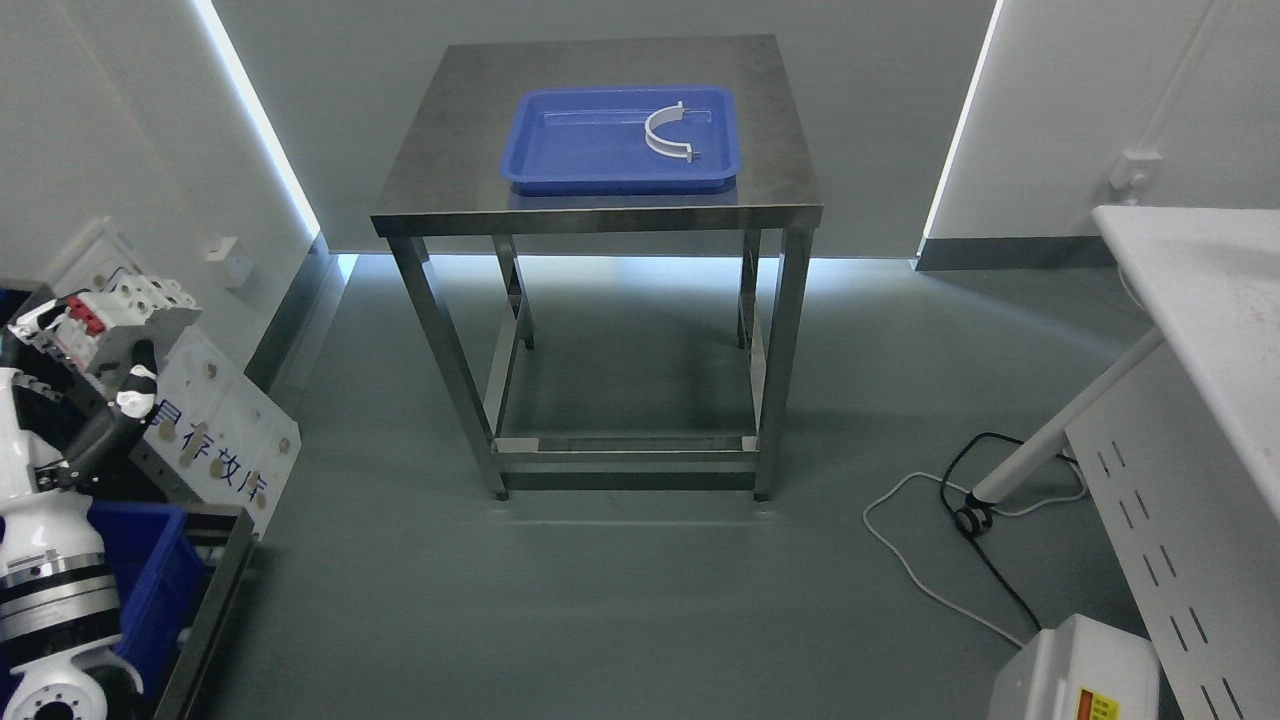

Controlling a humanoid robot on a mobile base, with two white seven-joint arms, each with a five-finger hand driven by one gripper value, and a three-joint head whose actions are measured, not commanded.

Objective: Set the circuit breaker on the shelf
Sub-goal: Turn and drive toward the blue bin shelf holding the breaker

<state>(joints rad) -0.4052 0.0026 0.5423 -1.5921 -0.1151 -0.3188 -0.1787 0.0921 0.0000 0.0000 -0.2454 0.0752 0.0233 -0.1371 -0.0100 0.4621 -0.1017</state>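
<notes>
My left arm comes in at the lower left edge of the head view. Its hand [78,362] is shut on the circuit breaker [112,318], a white block with terminals and a red switch part. One finger [137,386] wraps the breaker's right side and the others show at its left. The breaker is held up at the far left, in front of the shelf unit [215,560], whose white label plate [228,440] carries blue characters. My right arm is out of view.
A blue bin [150,580] sits in the shelf unit's frame at the lower left. A steel table [600,215] stands in the middle with a blue tray [530,150] holding a white curved clamp [668,132]. A white table [1210,300], floor cables [960,500] and a white box [1075,670] are at the right.
</notes>
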